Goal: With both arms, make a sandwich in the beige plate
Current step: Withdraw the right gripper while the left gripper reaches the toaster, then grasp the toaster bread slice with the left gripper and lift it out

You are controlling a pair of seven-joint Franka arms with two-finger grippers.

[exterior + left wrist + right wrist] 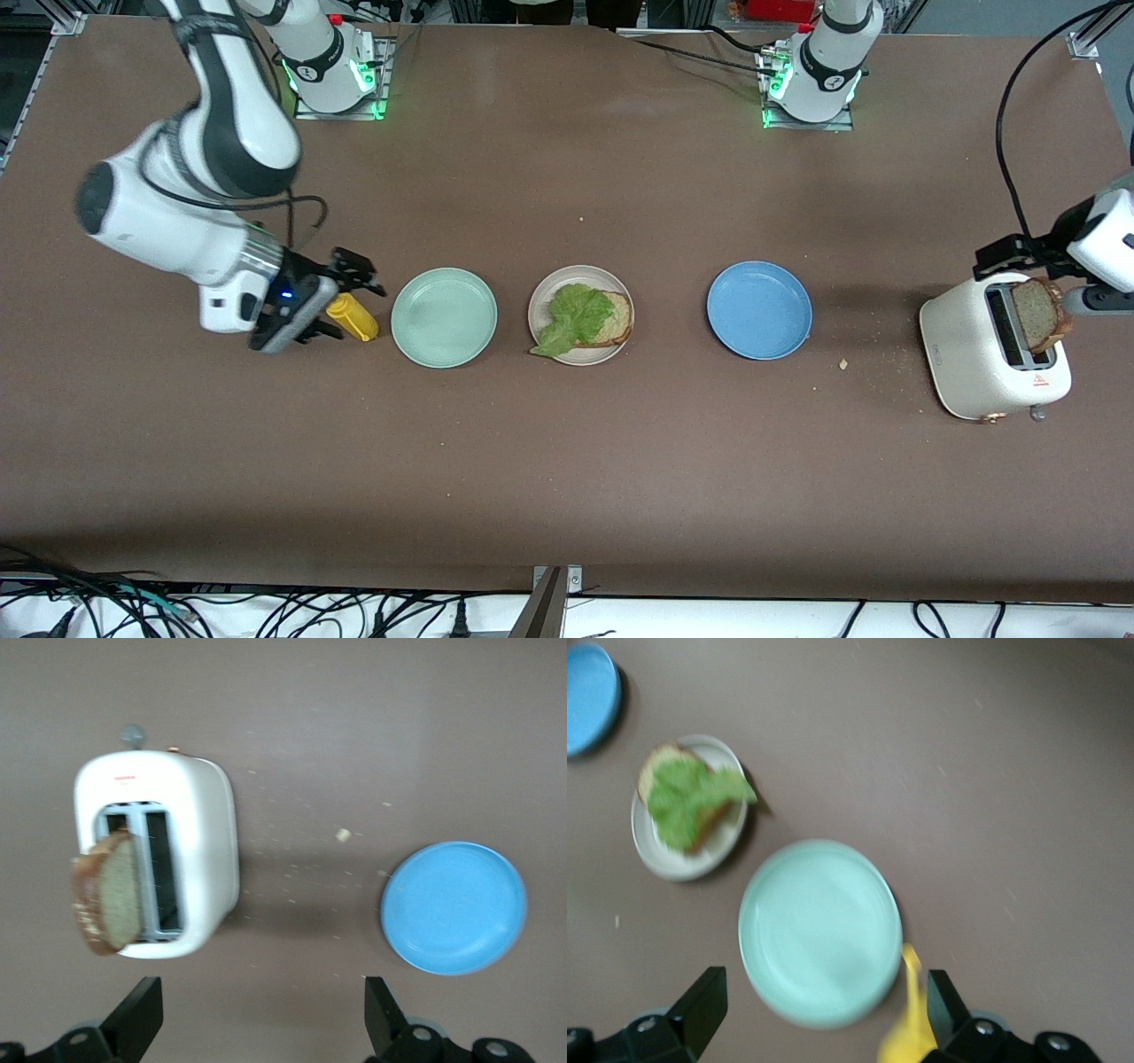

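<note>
Both my grippers stand spread: left gripper [257,1019] over the table beside the white two-slot toaster [992,359] with its brown bread slice [1038,312]; right gripper [323,306] by the yellow mustard bottle [353,317]. Between mint green plate [444,317] and blue plate [759,309], the round beige plate [580,315] carries bread [613,319] under lettuce [574,317].

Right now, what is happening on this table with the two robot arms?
A sandwich is half made: the beige plate holds one bread slice with a lettuce leaf on it. The second slice stands in the white toaster at the left arm's end of the table. The left gripper hangs open over the table between the toaster and the blue plate, holding nothing. The right gripper is open beside a yellow bottle, next to the mint green plate.
</note>
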